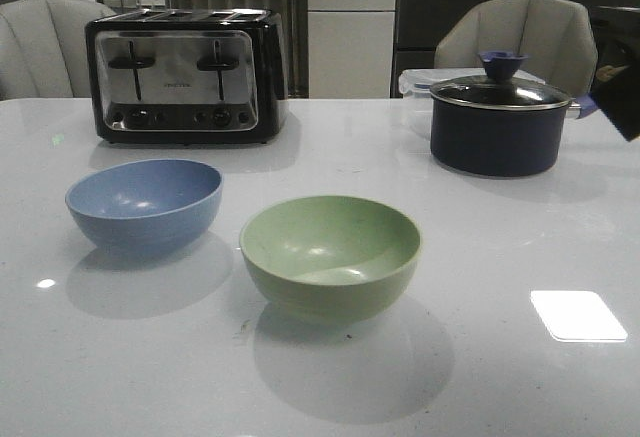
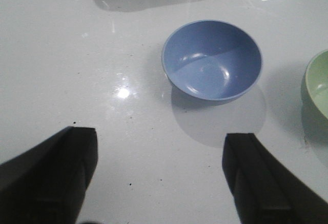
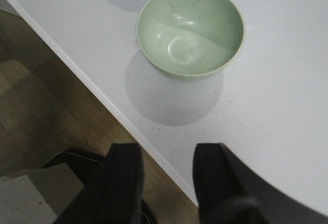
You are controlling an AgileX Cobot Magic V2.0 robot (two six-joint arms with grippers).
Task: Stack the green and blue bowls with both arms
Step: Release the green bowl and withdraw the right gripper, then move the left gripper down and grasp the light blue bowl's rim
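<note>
Cropping green bowl (image 2: 319, 83) at frame edge; blue bowl (image 2: 211, 59) whole.

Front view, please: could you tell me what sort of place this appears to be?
Probably a kitchen or dining-style test setup: a chrome toaster and a lidded dark saucepan sit on a white table, with upholstered chairs behind it.
</note>
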